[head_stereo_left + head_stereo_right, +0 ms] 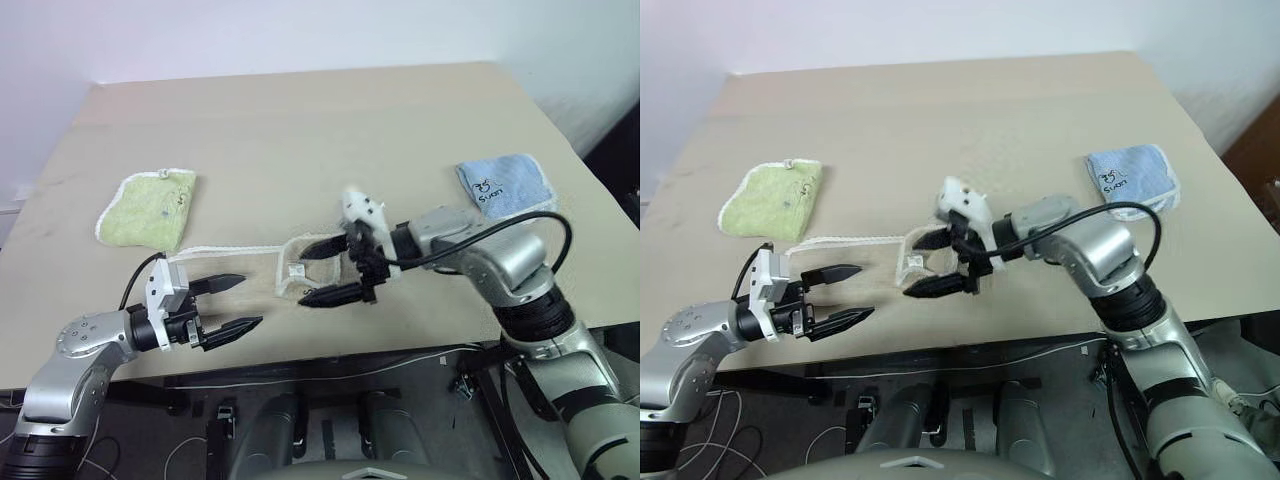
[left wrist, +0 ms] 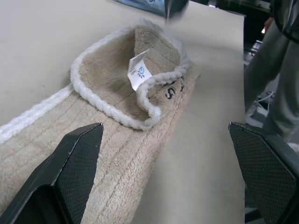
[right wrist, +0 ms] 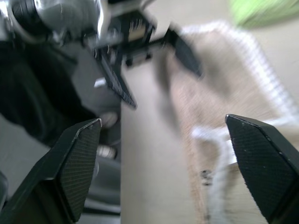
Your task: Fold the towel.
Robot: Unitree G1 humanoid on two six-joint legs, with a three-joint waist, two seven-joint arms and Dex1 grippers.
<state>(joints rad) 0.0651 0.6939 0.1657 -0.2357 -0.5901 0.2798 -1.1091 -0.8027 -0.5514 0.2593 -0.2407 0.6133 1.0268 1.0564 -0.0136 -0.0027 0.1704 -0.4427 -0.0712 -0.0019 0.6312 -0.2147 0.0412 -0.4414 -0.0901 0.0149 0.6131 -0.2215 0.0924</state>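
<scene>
Beige table (image 1: 300,130), white wall (image 1: 250,35)

The long beige terry towel with white stitched edging (image 1: 270,268) is partly covered in the head views: the right gripper (image 1: 333,270) hangs over its curled end, and the left gripper (image 1: 230,304) masks the stretch nearest the table's front edge. The black embroidered mark (image 2: 172,89) on that curled end is half tucked under the rolled hem, unreadable. In the right wrist view the towel is smeared by blur. The small white tag's (image 2: 138,71) print is too small to read.
</scene>
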